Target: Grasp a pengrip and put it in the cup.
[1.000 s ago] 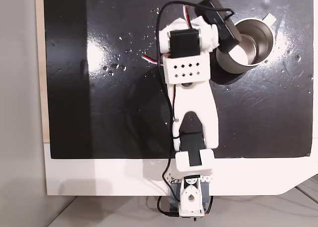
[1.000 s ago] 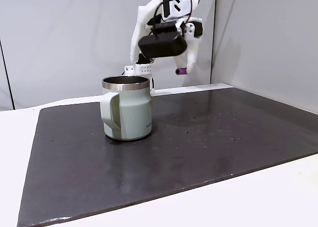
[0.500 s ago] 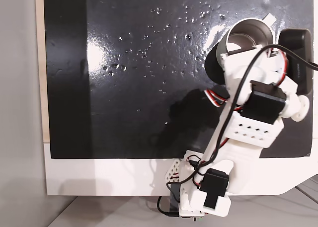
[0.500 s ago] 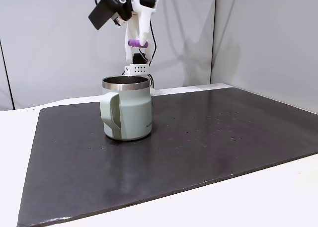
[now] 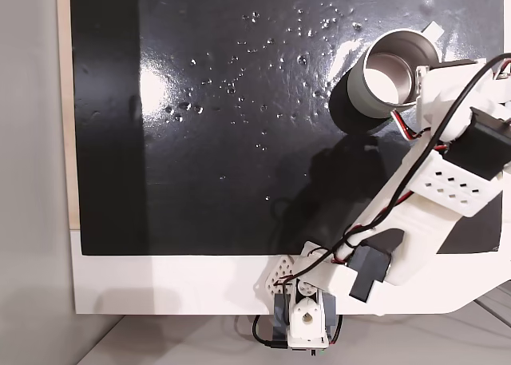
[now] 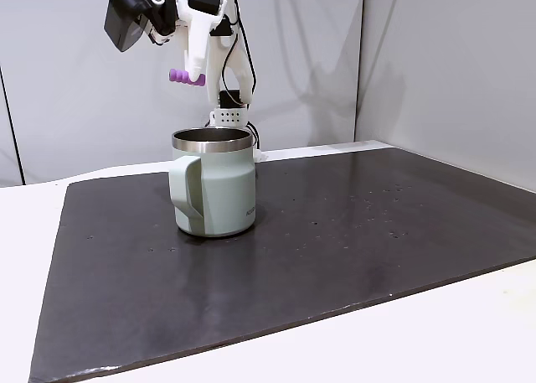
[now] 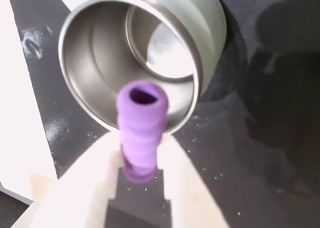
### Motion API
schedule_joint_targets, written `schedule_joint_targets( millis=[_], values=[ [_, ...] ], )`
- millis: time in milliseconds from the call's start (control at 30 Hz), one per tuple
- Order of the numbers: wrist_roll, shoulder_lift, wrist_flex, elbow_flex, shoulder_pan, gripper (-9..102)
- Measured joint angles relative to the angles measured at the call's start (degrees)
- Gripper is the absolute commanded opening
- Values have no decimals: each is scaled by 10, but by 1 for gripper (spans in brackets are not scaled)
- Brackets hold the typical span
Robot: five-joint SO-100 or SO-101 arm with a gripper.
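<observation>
Lilac pengrip point(image 7: 141, 128) — airborne above upright, empty grey cup point(image 6: 213, 182).

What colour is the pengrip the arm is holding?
Lilac-purple, ribbed. The pengrip shows best in the wrist view, clamped between the jaws.

One fixed view looks straight down, another from table height; both share the cup point(image 5: 395, 77), close in the wrist view

Black glossy mat point(image 5: 207, 125) on white table point(image 5: 160, 285); grey wall point(image 6: 84, 90) behind.
</observation>
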Motion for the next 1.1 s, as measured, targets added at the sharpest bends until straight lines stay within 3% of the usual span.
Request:
schedule_joint_targets(
  millis=[600, 800, 1100],
  values=[
    [25, -103, 0, -117, -33, 0],
    [25, -103, 0, -117, -31, 19],
    [25, -103, 0, -117, -37, 20]
  ],
)
